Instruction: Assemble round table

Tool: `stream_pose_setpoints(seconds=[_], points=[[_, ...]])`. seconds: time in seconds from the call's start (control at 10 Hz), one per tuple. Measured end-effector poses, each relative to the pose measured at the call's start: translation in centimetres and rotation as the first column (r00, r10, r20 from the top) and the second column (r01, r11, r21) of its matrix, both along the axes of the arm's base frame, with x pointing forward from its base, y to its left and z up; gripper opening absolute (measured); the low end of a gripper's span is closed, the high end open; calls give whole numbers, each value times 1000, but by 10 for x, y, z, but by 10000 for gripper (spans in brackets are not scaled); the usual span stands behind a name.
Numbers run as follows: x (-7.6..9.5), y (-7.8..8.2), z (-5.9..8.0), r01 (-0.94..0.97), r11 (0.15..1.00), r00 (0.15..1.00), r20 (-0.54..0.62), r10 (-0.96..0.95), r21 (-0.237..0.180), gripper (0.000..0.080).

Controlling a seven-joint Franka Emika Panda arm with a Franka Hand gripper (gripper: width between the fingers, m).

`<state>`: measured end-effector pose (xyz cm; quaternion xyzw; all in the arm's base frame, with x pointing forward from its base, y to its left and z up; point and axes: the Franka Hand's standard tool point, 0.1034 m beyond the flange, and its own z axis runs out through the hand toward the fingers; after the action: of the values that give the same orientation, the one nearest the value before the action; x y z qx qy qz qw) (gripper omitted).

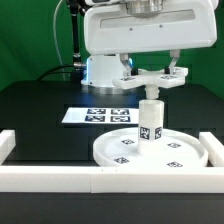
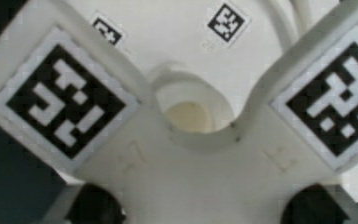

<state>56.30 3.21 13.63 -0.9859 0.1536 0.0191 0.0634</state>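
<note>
The large rimmed round disc (image 1: pixel 150 152) lies flat on the table against the front wall. The short cylindrical post (image 1: pixel 150 124) stands upright at its middle. My gripper (image 1: pixel 150 70) is shut on the flat cross-shaped piece (image 1: pixel 152 78) and holds it level just above the post's top; I cannot tell if they touch. In the wrist view the cross-shaped piece (image 2: pixel 176 130) fills most of the frame, with tagged arms. The gripper (image 2: pixel 202 200) clamps it, with a dark fingertip (image 2: pixel 108 200) at each side. The post and part of the disc show there.
The white rectangular border wall (image 1: pixel 100 181) runs along the front, with raised ends at the exterior view's left (image 1: pixel 6 146) and right (image 1: pixel 214 146). The marker board (image 1: pixel 98 115) lies flat behind the disc. The robot base (image 1: pixel 100 70) stands at the back.
</note>
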Motion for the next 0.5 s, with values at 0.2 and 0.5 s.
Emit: stream_pose_setpoints(seconds=[0.2,0.5], points=[[0,-1,-4,0,1000,1000,-3,0,-2,439],[-4,-1,-9,0,1000,1000,-6,0,-4,439]])
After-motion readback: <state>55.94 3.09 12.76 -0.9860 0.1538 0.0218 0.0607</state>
